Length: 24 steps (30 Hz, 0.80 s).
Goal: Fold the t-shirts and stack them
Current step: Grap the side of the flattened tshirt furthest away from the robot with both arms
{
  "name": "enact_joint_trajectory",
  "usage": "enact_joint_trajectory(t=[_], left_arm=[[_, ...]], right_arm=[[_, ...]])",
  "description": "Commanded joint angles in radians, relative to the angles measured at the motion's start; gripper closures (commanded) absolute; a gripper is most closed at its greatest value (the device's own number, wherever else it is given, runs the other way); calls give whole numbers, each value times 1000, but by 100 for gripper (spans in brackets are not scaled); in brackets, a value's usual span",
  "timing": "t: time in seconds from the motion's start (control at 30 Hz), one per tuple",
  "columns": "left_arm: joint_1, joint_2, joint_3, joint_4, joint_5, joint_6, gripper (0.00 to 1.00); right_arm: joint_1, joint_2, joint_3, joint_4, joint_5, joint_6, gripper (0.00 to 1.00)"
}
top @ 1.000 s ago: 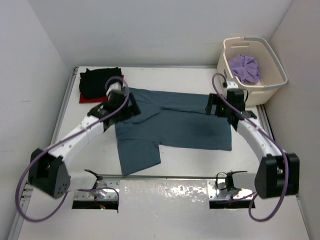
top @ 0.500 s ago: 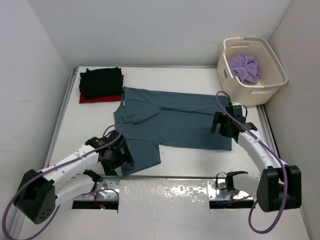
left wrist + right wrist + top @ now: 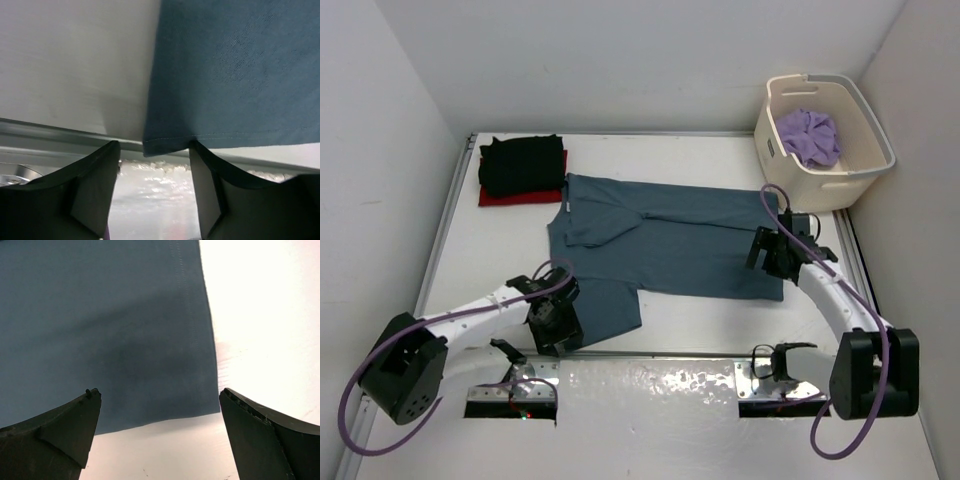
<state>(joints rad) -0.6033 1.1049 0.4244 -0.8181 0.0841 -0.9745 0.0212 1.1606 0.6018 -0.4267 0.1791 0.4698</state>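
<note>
The dark teal-blue t-shirt [image 3: 670, 240] lies spread flat mid-table, one sleeve folded in at its left. My left gripper [image 3: 558, 328] sits low at the shirt's near left corner. In the left wrist view its jaws [image 3: 154, 146] stand apart on either side of the hem corner [image 3: 167, 142], not pinching it. My right gripper [image 3: 775, 252] hovers open over the near right corner [image 3: 200, 400], nothing between its fingers [image 3: 159, 391]. A folded black t-shirt [image 3: 520, 163] rests on a red one [image 3: 492, 197] at the back left. The lavender t-shirt [image 3: 808, 137] is bunched in the basket.
The cream laundry basket [image 3: 868, 168] stands at the back right corner. A metal rail [image 3: 650, 352] runs along the table's near edge, just under the left fingers [image 3: 95, 170]. White walls close in on both sides and the back.
My left arm has swung from the shirt's far left sleeve down to its near left corner, and its jaws have narrowed. The right gripper drew back slightly toward the near right corner.
</note>
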Motion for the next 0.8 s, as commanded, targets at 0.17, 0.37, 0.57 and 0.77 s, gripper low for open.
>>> enact_joint_trajectory(t=[0.17,0.37,0.57,0.77], left_arm=[[-10,67,10,86,-75,5,61],[-10,78,31,108,-56,28,100],[-10,65,66,128,-41,66,100],[-10,67,140,86,-80,97,100]], right_arm=[[-23,-68,-34,-4,14,24,1],[-118,-133,-88,-89,6,29,1],[-135,-115,-137,-35,-41,67,2],[-158,-72,-206,78,-59,119,8]])
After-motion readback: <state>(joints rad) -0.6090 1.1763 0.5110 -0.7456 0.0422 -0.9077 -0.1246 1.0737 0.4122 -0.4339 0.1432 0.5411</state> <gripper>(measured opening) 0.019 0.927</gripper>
